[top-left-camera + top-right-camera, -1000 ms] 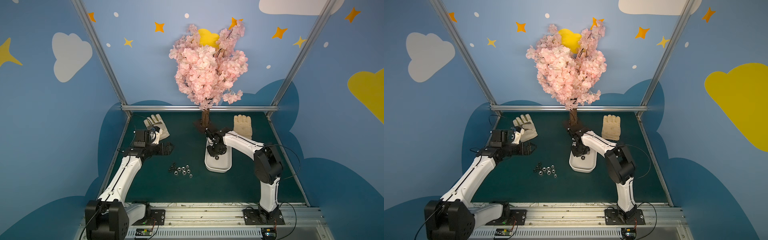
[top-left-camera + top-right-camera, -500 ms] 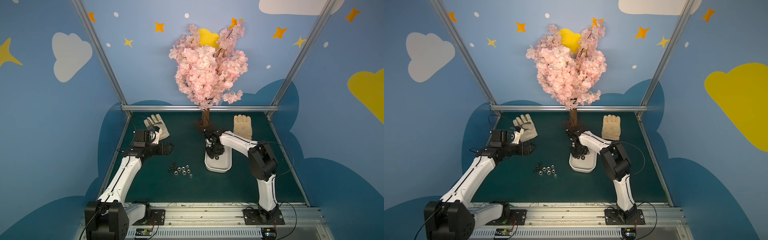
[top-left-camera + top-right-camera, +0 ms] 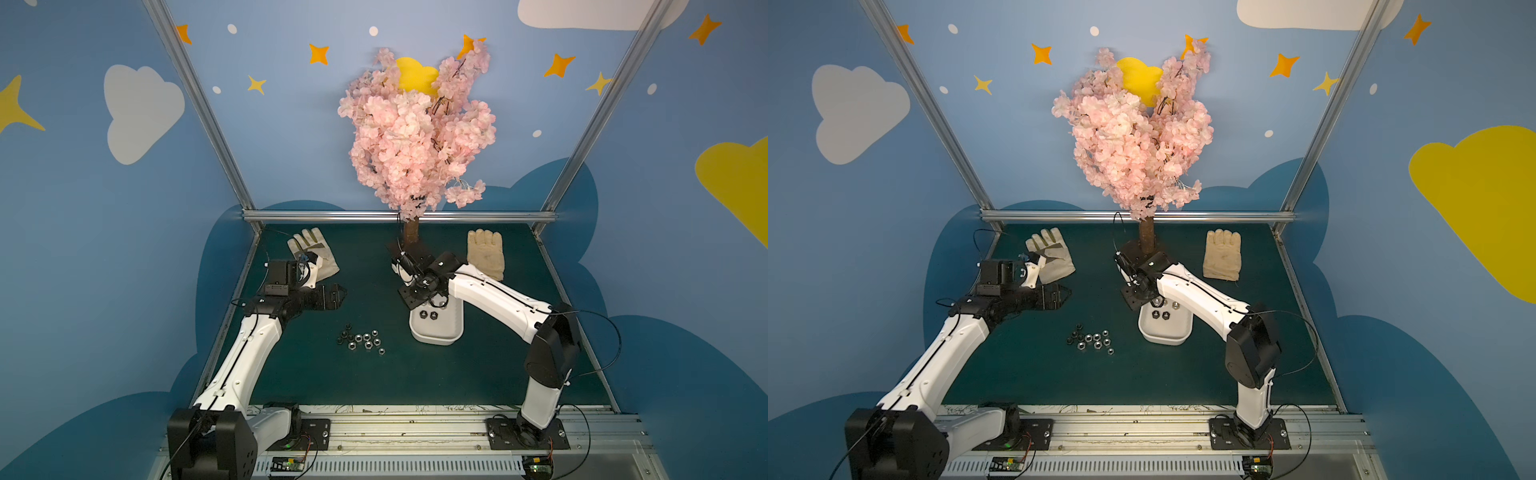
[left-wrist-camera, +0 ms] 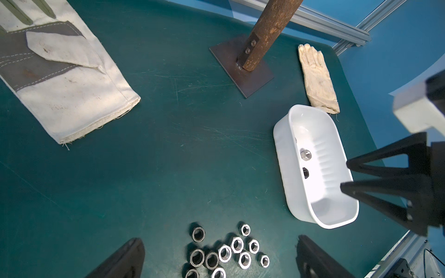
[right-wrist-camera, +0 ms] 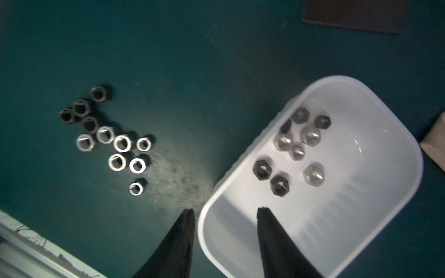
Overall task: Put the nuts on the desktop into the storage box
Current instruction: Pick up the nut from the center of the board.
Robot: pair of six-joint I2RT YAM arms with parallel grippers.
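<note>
Right wrist view: right pincer [image 5: 225,209] gapes empty above the storage box [image 5: 349,228]; nuts [image 5: 105,134] on the surface [image 5: 192,72] look hard, slippery (pinch across opposite flats); left pincer [image 4: 220,239] gapes too

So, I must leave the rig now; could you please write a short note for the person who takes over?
Left gripper: open, empty, hovering over the desktop near the loose nuts.
Right gripper: open, empty, over the edge of the storage box.
Done: about nine nuts in the box.
To do: about eleven loose nuts, in one cluster beside the box, must go in.
</note>
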